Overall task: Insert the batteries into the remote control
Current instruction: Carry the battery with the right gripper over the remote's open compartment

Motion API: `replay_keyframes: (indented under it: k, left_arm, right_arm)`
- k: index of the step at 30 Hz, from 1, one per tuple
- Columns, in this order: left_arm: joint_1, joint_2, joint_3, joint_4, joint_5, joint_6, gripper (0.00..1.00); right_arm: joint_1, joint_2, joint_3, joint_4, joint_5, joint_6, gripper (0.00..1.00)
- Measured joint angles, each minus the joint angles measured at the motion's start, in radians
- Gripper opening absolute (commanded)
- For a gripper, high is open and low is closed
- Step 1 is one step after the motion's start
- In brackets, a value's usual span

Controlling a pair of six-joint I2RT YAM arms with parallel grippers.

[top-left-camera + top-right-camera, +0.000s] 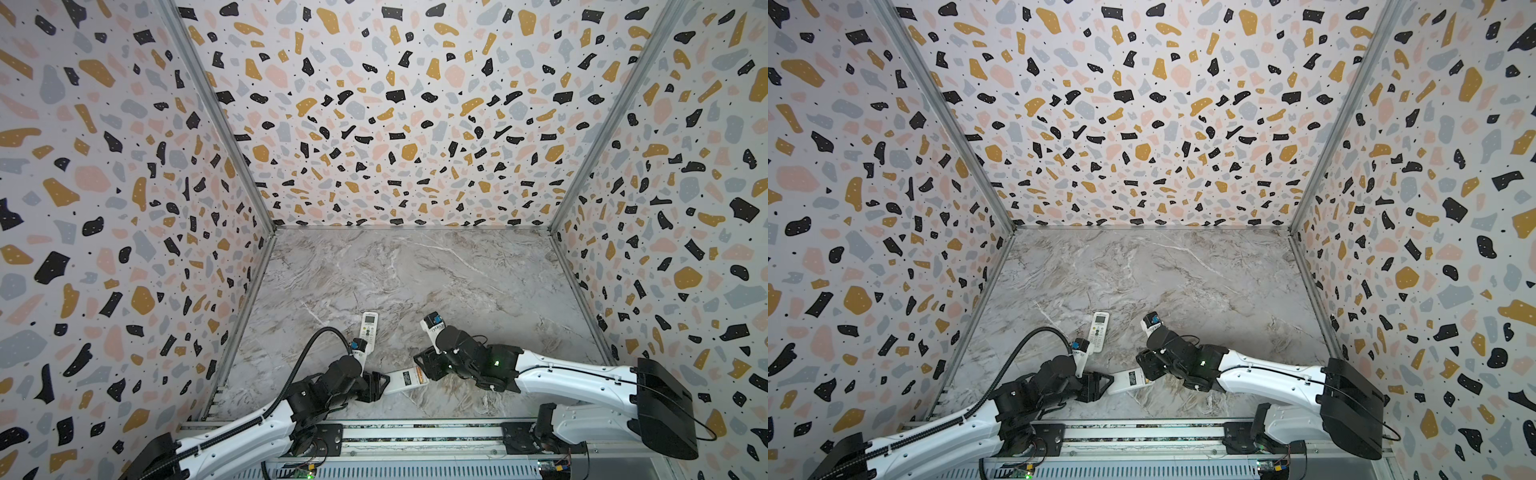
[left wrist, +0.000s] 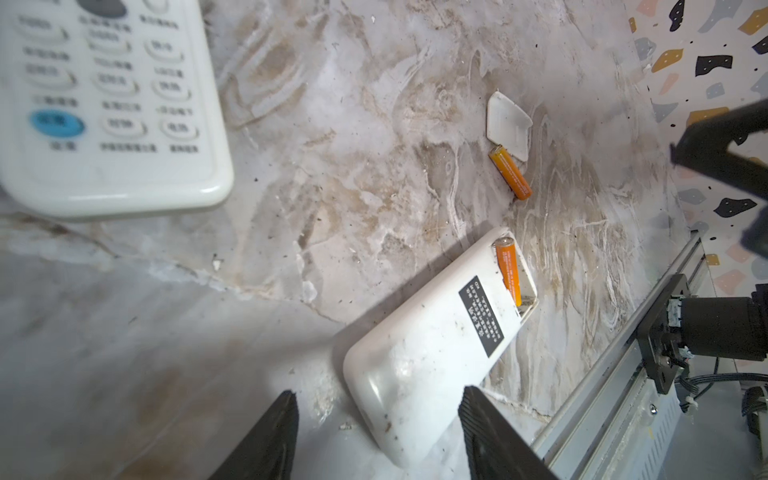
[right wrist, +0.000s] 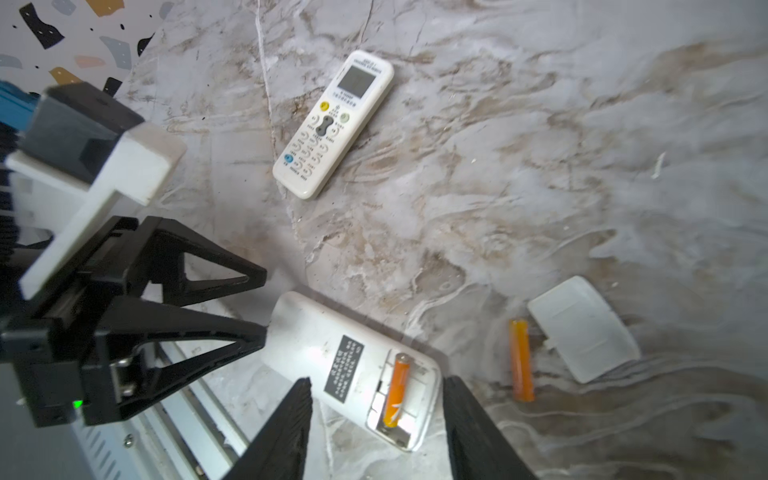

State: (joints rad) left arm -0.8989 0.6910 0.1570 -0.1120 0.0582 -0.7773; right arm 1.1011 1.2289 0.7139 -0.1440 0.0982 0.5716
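Marble counter [image 1: 415, 282] is carrying the face-down remote [image 1: 405, 379] at a top view's lower centre, one orange battery [image 3: 395, 390] sitting in its bay. Our left end effector [image 2: 378, 392] and right end effector [image 3: 378, 380] are hanging spread, empty. We are judging the loose battery [image 3: 522, 360] beside the cover [image 3: 584, 328] comes next.

Face-down remote [image 1: 405, 379] near the worktop's [image 1: 415, 270] front edge, seated battery [image 3: 397, 388] in its right-end compartment [image 3: 415, 392]. Loose battery [image 3: 521, 360] beside battery cover [image 3: 584, 328], just right. Face-up remote [image 1: 368, 328] farther back, left.
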Motion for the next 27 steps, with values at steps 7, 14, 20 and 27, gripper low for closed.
replay_keyframes:
  k: [7,14,20,27]
  left_arm:
    - [-0.005,0.022,0.04,-0.073,0.024,-0.002,0.65]
    - [-0.013,0.027,0.051,-0.15,0.037,-0.02,0.63]
    - [-0.013,0.032,0.074,-0.146,0.059,-0.034,0.56]
    - [-0.013,0.071,0.074,-0.123,0.102,-0.047,0.46]
  right_arm:
    - [-0.035,-0.066,0.031,-0.046,-0.055,-0.373,0.55]
    - [-0.064,-0.079,0.03,-0.044,-0.145,-0.819,0.53]
    - [-0.072,-0.014,0.03,-0.051,-0.204,-1.053,0.52]
    - [-0.086,0.083,0.042,-0.08,-0.297,-1.193,0.49]
